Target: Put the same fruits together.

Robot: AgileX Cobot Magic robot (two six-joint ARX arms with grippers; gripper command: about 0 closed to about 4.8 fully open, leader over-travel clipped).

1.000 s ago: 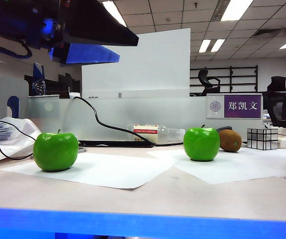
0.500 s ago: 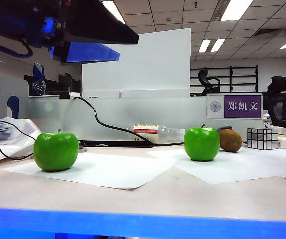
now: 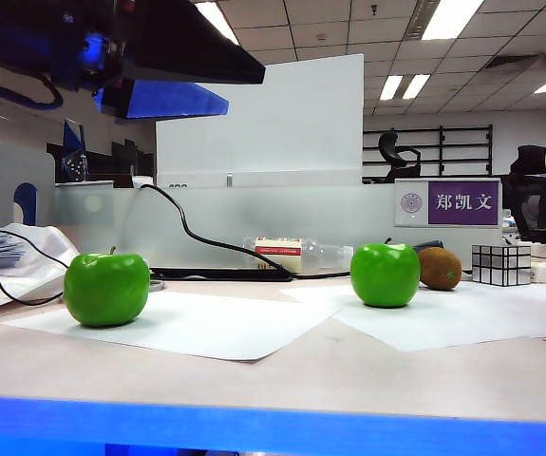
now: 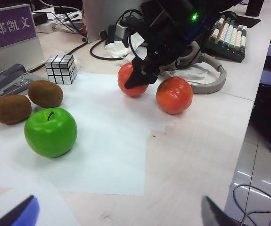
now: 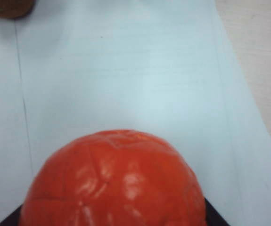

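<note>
From my seat, the left wrist camera gives the best count. I see one glossy, bright-green apple (image 4: pixel 50 131) with a short stem sitting on white paper (image 4: pixel 111 141), two fuzzy brown oval kiwis (image 4: pixel 45 93) (image 4: pixel 11 108) just beside it and close to each other, and two smooth orange-red round fruits. One orange-red fruit (image 4: pixel 174 95) rests free on the bench (image 4: pixel 196 155) at the paper's edge; the other orange-red fruit (image 4: pixel 130 80) sits just beside it on the paper, between the dark jaws of the right gripper (image 4: pixel 136 81), which stand spread around it. In the right wrist camera that held fruit (image 5: pixel 112 181) fills the lower frame, waxy with faint ribbing, the jaw tips dark at each side of it.

The left gripper (image 4: pixel 119 214) hangs above the bench well apart from the fruit, one blue-padded tip and one dark tip set wide, with nothing between them.

The exterior camera shows two green apples: a left apple (image 3: pixel 106 288) alone on its own paper sheet, and a right apple (image 3: pixel 385 275) with one kiwi (image 3: pixel 440 268) touching or just behind it. A silver mirrored cube (image 3: pixel 500 264) with faceted tiles stands beyond them, near a purple name plate (image 3: pixel 461 202).
</note>
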